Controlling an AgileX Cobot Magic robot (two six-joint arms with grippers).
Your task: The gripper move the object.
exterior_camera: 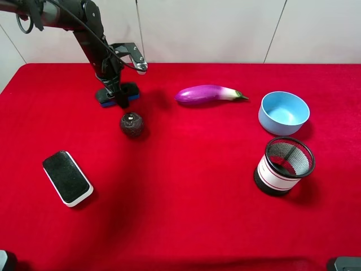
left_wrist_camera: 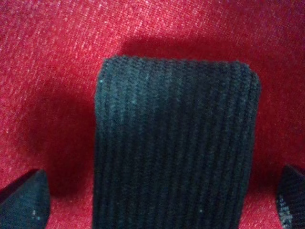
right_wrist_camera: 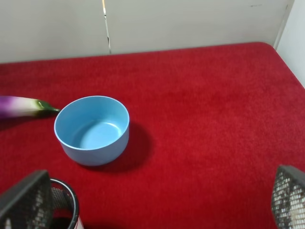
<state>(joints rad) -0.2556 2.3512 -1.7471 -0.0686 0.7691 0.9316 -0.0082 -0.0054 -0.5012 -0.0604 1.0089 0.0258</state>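
- Felt top of the eraser (left_wrist_camera: 176,143) fills the left wrist view, right under the left claw (left_wrist_camera: 157,200).
- Its fingers (left_wrist_camera: 24,202) stand one on each side of the eraser with red cloth showing in both gaps, so this claw is spread and grips nothing.
- The eraser lies flat on the red table (exterior_camera: 186,197), blue base down.
- Just beside the claw, on the camera side, sits a dark ball (exterior_camera: 131,125).
- An eggplant (exterior_camera: 208,94) lies near the claw, toward the right arm.
- A big eraser (exterior_camera: 67,178) lies well apart from it.
- A blue bowl (exterior_camera: 282,129) and a mesh cup (exterior_camera: 273,175) stand farthest off.
- The right claw (right_wrist_camera: 157,205) is spread and empty, facing the bowl.
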